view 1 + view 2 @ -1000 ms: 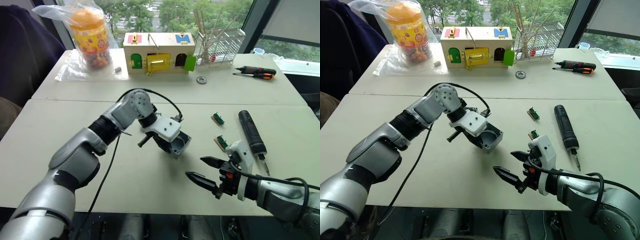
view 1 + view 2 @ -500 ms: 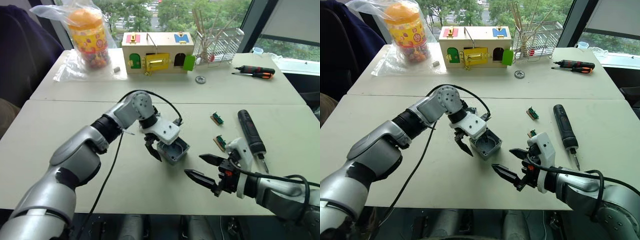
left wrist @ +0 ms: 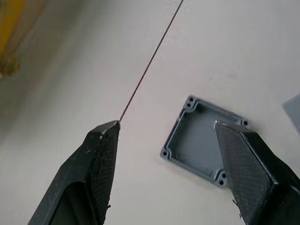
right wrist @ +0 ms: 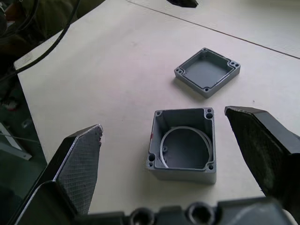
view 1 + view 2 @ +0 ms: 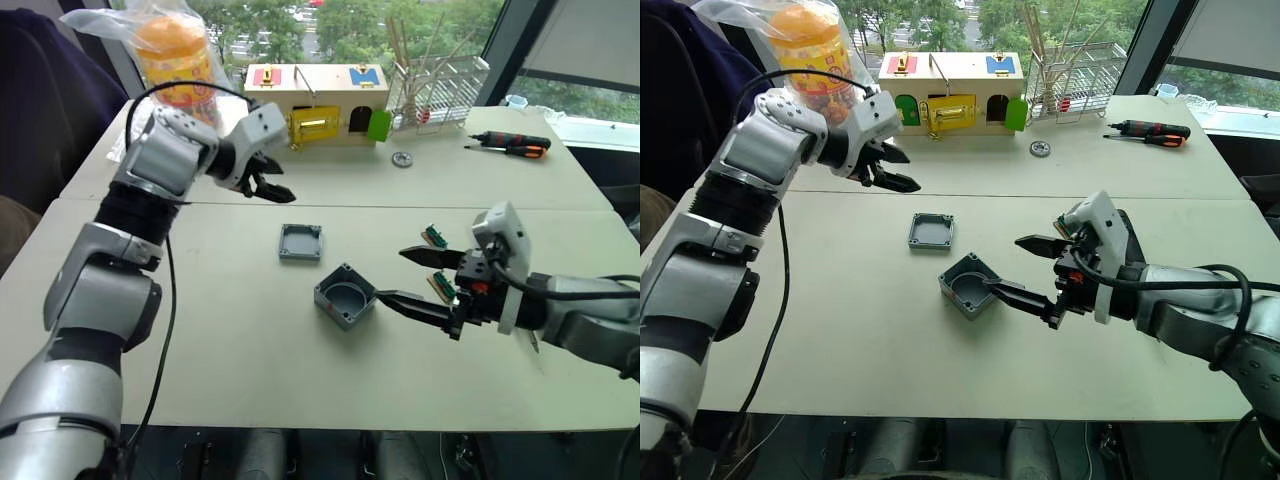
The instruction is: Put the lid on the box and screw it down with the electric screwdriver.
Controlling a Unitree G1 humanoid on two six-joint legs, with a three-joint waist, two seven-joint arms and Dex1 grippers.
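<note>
On pale table [image 5: 250,330]: box [image 5: 345,296], lid [image 5: 301,241]; windows [image 5: 330,30] behind.

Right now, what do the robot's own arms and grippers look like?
Both arms are silver-grey metal segments with black joints and a thin black cable looped alongside. The left gripper and right gripper each have a white housing and two pointed black fingers with cross-hatched pads; the right one shows a small red-orange mark.

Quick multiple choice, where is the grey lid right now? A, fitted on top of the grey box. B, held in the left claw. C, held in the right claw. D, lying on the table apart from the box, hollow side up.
D: the lid lies hollow side up on the table, apart from the open box, and both claws are empty.
</note>
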